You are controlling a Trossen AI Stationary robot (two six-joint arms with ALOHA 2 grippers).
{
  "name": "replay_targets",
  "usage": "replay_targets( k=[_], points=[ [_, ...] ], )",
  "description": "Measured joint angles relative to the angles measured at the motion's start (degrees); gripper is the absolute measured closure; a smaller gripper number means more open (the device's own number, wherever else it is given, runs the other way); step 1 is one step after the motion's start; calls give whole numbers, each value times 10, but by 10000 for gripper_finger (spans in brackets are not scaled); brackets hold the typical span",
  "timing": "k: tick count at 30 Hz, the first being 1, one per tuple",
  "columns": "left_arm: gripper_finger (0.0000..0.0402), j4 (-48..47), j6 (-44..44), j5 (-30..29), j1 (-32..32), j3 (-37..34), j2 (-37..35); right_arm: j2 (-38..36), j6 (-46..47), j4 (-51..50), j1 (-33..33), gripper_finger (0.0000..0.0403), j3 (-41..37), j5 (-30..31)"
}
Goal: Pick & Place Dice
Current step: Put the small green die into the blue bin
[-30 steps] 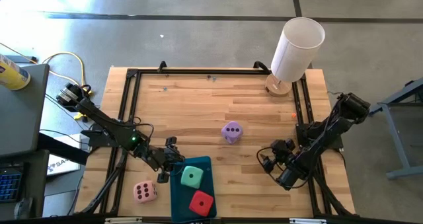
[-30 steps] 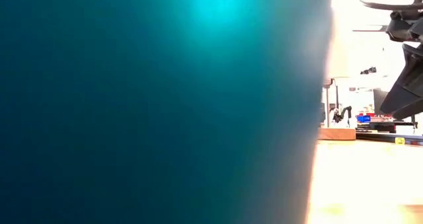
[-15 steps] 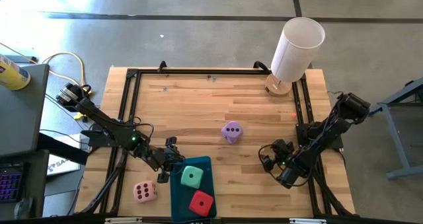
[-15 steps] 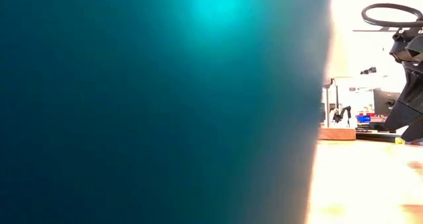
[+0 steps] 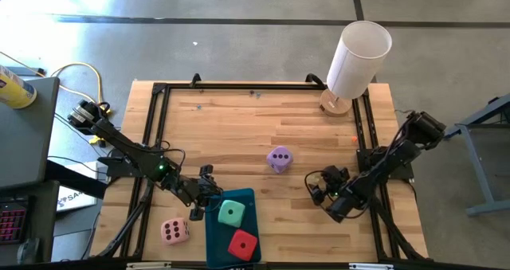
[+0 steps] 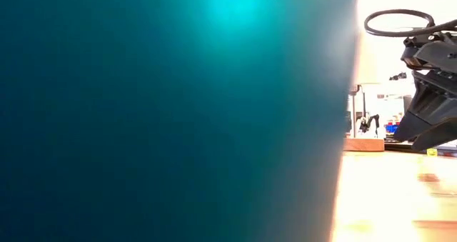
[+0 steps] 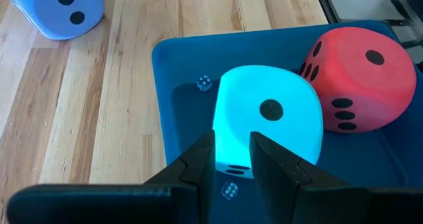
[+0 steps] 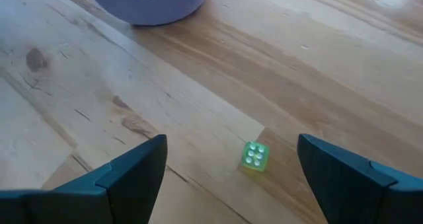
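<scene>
A teal tray [image 5: 213, 232] at the near edge holds the mint green die [image 5: 231, 214] and the red die [image 5: 243, 244]. The pink die [image 5: 174, 231] lies left of the tray and the lilac die [image 5: 279, 159] at mid-table, both on the wood. My left gripper [image 7: 232, 145] hangs over the tray's far left corner beside the green die [image 7: 268, 118], its fingers a narrow gap apart with nothing between them. Two tiny blue dice [image 7: 204, 84] lie in the tray. My right gripper [image 8: 231, 145] is wide open just above a tiny green die [image 8: 254, 155] on the table.
A white cylinder [image 5: 358, 59] on a wooden base stands at the far right corner. A black frame [image 5: 159, 91] runs round the tabletop. In the low view the tray's teal wall [image 6: 171, 113] blocks most of the scene, and my right arm [image 6: 428, 92] shows beside it.
My right gripper has moved a little toward the table's left and sunk toward the tabletop, staying open. The left arm and all the dice have kept still.
</scene>
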Motion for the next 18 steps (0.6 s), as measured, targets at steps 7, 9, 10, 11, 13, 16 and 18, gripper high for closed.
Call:
replay_targets(
  k=[7, 9, 10, 11, 13, 16, 18],
  points=[
    [311, 0, 0, 0, 0, 0, 0, 29, -2, 8, -16, 74, 0, -40],
    [311, 0, 0, 0, 0, 0, 0, 34, -2, 12, -17, 74, 1, -40],
    [311, 0, 0, 0, 0, 0, 0, 37, -2, 13, -17, 74, 1, -38],
    [311, 0, 0, 0, 0, 0, 0, 39, -2, 13, -17, 74, 2, -36],
    [311, 0, 0, 0, 0, 0, 0, 41, -2, 14, -17, 74, 2, -37],
    [311, 0, 0, 0, 0, 0, 0, 41, -2, 15, -17, 80, 1, -41],
    [311, 0, 0, 0, 0, 0, 0, 41, -2, 16, -18, 91, 1, -42]
  ],
)
